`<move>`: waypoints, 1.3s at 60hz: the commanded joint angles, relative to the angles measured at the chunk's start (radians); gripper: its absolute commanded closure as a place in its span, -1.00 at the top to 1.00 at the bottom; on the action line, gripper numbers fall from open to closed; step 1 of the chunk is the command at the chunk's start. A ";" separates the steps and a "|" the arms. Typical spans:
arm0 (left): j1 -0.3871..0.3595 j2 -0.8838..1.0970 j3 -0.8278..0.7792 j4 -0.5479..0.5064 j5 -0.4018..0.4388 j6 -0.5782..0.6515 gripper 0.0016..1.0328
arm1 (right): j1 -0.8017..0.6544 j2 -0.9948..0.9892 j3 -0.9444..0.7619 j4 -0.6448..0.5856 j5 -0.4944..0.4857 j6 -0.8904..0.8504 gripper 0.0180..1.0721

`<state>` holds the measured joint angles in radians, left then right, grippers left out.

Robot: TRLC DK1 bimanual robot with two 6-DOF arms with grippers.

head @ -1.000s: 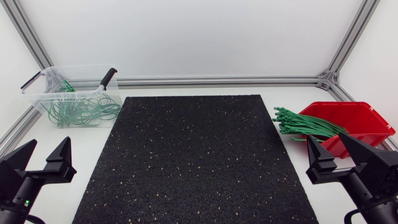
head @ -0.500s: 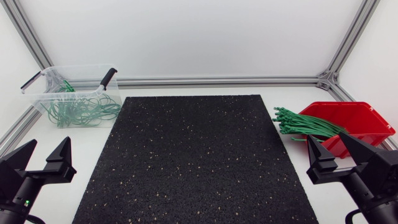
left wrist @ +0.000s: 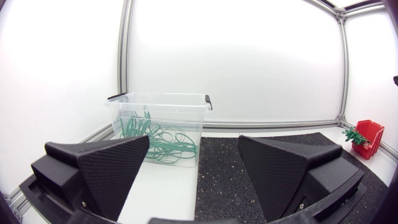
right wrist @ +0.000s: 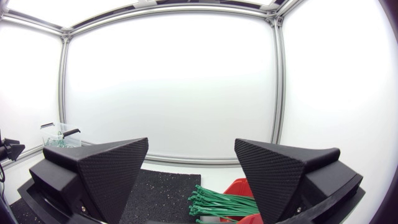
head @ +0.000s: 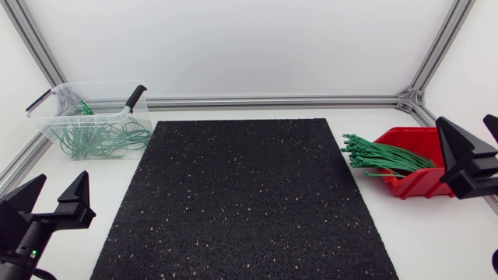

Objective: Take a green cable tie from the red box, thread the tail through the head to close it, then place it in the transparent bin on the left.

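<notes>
Far right on the counter (head: 436, 233), find the red box (head: 416, 185), open side facing the black mat (head: 245, 198). Holds a bundle of straight green cable ties (head: 381, 158), packed side by side, ends fanning out past the box's open front and reaching just to the mat's edge. Seen again from the right wrist view, low and ahead of the right jaws: same ties (right wrist: 221, 202) lying across the box (right wrist: 239, 186).

Far left at the back corner, find the transparent bin (head: 93, 84), handles black, lid off. Contains a loose tangle of closed green loops (head: 101, 138), resting on its floor, plain through the clear wall from the left wrist view (left wrist: 158, 140).

Right jaws: spread wide, gripping nothing, overlapping the box's right end in the head view. Left jaws: also spread wide, empty, low at the near left corner, well apart from the bin.
</notes>
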<state>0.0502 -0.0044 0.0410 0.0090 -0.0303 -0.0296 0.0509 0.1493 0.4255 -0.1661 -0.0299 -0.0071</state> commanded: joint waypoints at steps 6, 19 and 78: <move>-0.004 -0.009 -0.039 -0.020 0.003 -0.003 0.93 | 0.001 0.174 0.176 -0.084 -0.010 -0.005 0.93; -0.004 -0.009 -0.039 -0.020 0.003 -0.003 0.93 | -0.080 0.458 0.429 -0.309 -0.047 -0.019 0.93; -0.006 -0.009 -0.039 -0.020 0.003 -0.003 0.93 | -0.358 1.328 1.073 -1.024 -0.334 -1.094 0.89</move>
<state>0.0502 -0.0044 0.0410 0.0090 -0.0303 -0.0296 -0.3042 1.4467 1.4998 -1.1576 -0.3843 -0.9688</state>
